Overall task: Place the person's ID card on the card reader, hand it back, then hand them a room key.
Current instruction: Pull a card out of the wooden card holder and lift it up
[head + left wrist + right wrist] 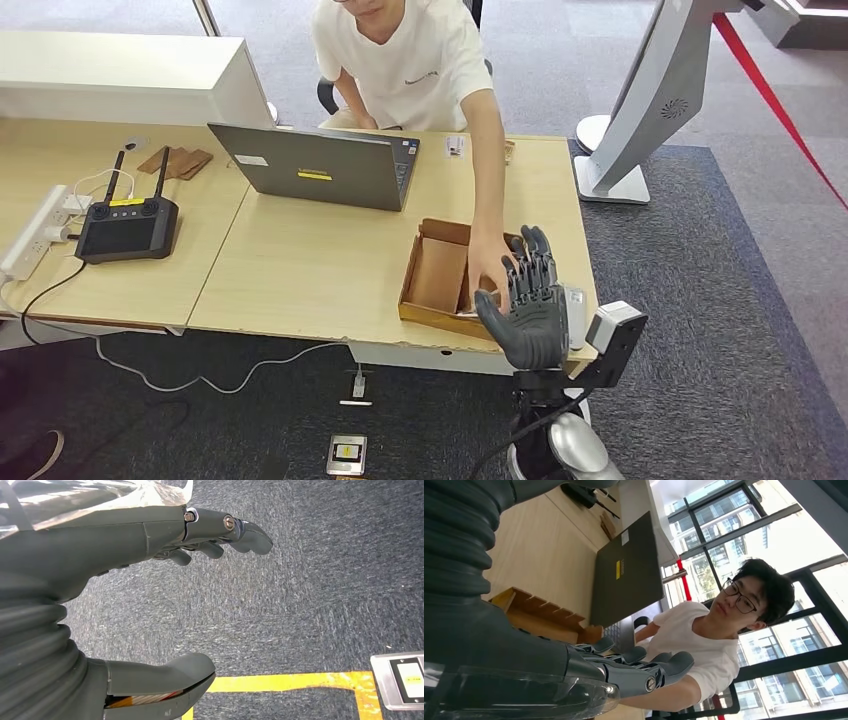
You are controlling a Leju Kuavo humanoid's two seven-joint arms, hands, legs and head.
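My right hand (530, 305) is raised over the table's front right corner with its fingers straight and spread; I see nothing in it. The person's hand (487, 272) reaches across the table and is down in the wooden slotted box (425, 312), well below my fingers. I cannot make out a card between the two hands. A small white flat device (575, 316) lies at the table edge just right of my hand. In the right wrist view my right hand (634, 667) stretches toward the person's forearm (664, 695). My left hand (115, 540) hangs over the carpet, fingers apart, holding nothing.
A grey laptop (320, 165) stands open mid-table with its back to me. At the left lie a black controller (128, 225) and a power strip (40, 230). A white stand (640, 110) rises right of the table. Yellow tape (280, 681) and a metal plate (402, 680) mark the floor.
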